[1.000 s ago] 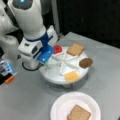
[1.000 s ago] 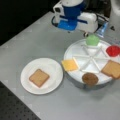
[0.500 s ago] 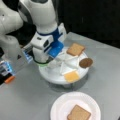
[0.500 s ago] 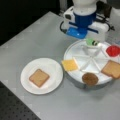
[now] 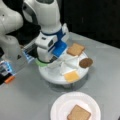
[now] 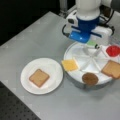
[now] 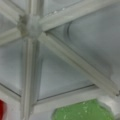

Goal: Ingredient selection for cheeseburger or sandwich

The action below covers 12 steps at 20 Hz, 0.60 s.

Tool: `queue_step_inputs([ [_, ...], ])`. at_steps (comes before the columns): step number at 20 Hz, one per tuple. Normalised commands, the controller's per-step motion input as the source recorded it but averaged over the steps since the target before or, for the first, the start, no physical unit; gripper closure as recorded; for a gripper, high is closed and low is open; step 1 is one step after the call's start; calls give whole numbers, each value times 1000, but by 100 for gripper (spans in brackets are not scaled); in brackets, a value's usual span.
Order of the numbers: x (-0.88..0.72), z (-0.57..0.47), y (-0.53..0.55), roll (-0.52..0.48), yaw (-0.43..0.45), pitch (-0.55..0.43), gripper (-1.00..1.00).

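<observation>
The gripper (image 6: pixel 93 47) is lowered over the lettuce (image 6: pixel 91 43) in the divided tray (image 6: pixel 75 75); jaws state cannot be told. One toast (image 6: pixel 38 77) lies on the plate (image 6: pixel 26 72) on the desk (image 6: pixel 32 37)

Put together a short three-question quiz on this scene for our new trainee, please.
1. True or false: the white paper plate holds one toast square.
2. Which piece is the gripper nearest to in the divided tray: A) cheese square B) lettuce C) patty?
3. Fill in: in a front view, the tomato disc lies in the compartment toward the view's ____ of the lettuce.

Key: 1 true; 2 B; 3 right.
</observation>
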Motion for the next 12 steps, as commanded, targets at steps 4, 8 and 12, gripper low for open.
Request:
queue_step_inputs([
  [4, 0, -141, 324, 27, -155, -72, -100],
  [8, 10, -159, 326, 34, -175, -91, -100],
  [12, -43, -136, 232, 45, -156, -88, -100],
])
